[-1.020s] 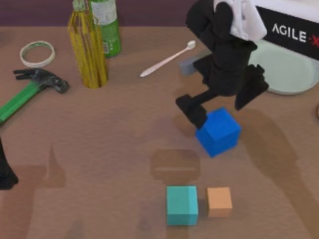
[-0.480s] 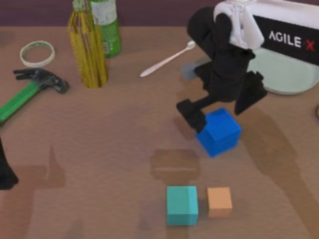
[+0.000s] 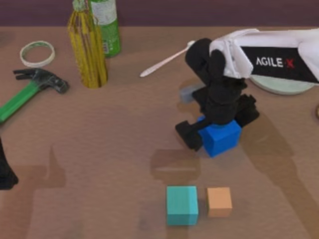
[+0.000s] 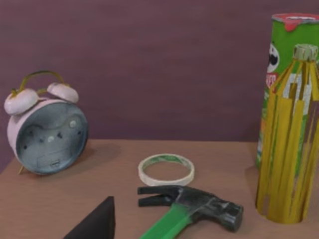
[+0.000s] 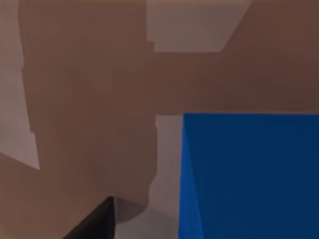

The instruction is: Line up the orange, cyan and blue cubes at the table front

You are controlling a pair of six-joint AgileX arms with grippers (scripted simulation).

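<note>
The blue cube (image 3: 223,140) rests on the table (image 3: 99,149) right of centre, turned slightly askew. My right gripper (image 3: 218,126) hangs open directly over it, one black finger (image 3: 190,135) down beside its left face and the other at its far right. In the right wrist view the blue cube (image 5: 249,174) fills the space beside one fingertip (image 5: 98,221). The cyan cube (image 3: 182,205) and the smaller orange cube (image 3: 219,201) sit side by side near the table front. My left gripper (image 3: 5,174) is parked open at the left edge.
At the back left lie a green-handled hammer (image 3: 30,87), a tape roll (image 3: 37,53), a yellow bottle (image 3: 87,47) and a green can (image 3: 105,25). A white toothbrush (image 3: 167,59), a small grey block (image 3: 188,93) and a pale plate (image 3: 284,84) lie near the right arm. An alarm clock (image 4: 45,129) shows in the left wrist view.
My right gripper has come down over the blue cube, so its open fingers now straddle it. The cubes and the left arm have not moved.
</note>
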